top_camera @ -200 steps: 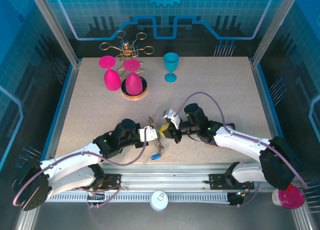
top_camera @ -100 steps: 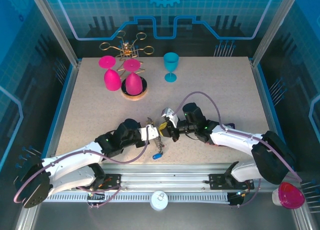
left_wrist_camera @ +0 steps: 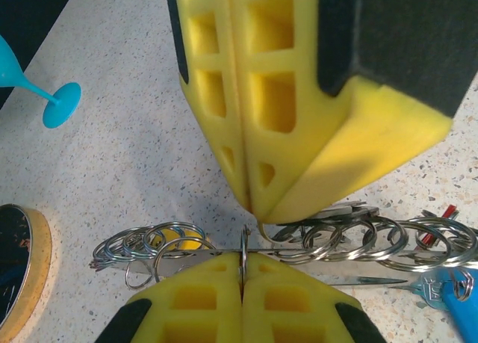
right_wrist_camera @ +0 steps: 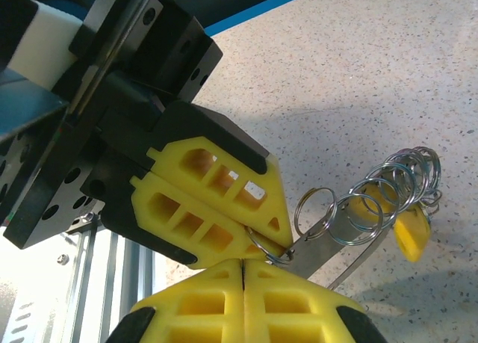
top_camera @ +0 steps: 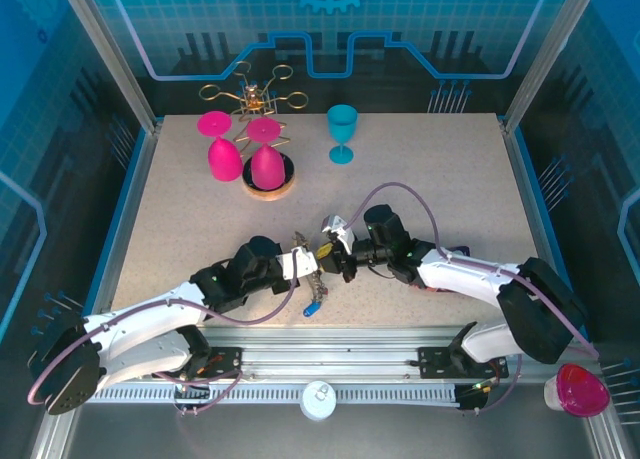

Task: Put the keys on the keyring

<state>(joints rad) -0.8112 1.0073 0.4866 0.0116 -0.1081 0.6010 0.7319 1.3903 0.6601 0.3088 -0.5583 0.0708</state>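
- Left claw (left_wrist_camera: 243, 259): pressed together, pinching the keyring (left_wrist_camera: 351, 242) at one silvery ring held edge-on between the yellow pads.
- Right claw (right_wrist_camera: 244, 262): also pressed together, at a ring near the middle of the keyring's flat metal strip.
- From the top camera, the layout:
  - Both claws tip to tip over the table (top_camera: 180, 219).
  - Well apart from the teal goblet (top_camera: 341, 134), on its near side toward the arm bases.
  - Keyring there just a small glinting tangle between the tips, too small to read.
- From the same camera:
  - Blue key (top_camera: 313, 307) just past the claws, farther again from the teal goblet.
  - Cannot tell whether lying on the table or dangling.
- From the left wrist, the fine detail:
  - Overlapping split rings strung in a row along the strip.
  - Yellow key (left_wrist_camera: 183, 240) tucked behind the rings at the end nearer the teal goblet.
  - Blue key and a red tag (left_wrist_camera: 446, 212) at the far end.
  - Right claw's pads (left_wrist_camera: 299, 134) reaching in from above to meet the left pair at the same ring.
- From the right wrist, the pinch side-on:
  - Left claw's pads (right_wrist_camera: 209, 186) slanting in, tips touching the ring beside the right claw's seam.
  - Rings fanning away, with the yellow key hanging past the last of them.
- Beside the teal goblet, top view: two pink goblets (top_camera: 222, 157) and a gold wire rack (top_camera: 255, 94) to its left.
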